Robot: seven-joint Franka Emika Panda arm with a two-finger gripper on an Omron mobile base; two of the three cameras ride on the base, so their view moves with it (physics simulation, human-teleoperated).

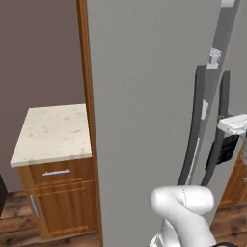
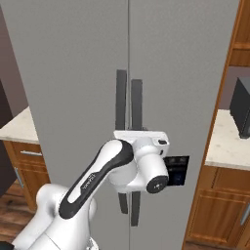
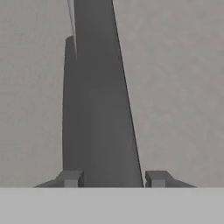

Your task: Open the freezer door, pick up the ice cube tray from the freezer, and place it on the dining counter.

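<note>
The freezer door (image 2: 185,97) is a flat grey panel and stands slightly open. Its dark vertical bar handle (image 3: 107,131) runs up between my fingertips. My gripper (image 3: 114,178) is shut on this handle, one finger pressed against each side. In the right base view my white hand (image 2: 146,146) sits against the right one of two handles (image 2: 137,105), just right of the seam. From the left base view the same hand (image 1: 234,124) is at the far handle (image 1: 223,106). The ice cube tray is behind the slightly open door. The dining counter is out of view.
A second grey door (image 2: 73,88) with its own handle (image 2: 120,97) lies left of the seam. A short speckled-top cabinet with one drawer (image 1: 53,130) stands to the left. On the right, a counter (image 2: 224,144) carries a dark appliance (image 2: 241,107).
</note>
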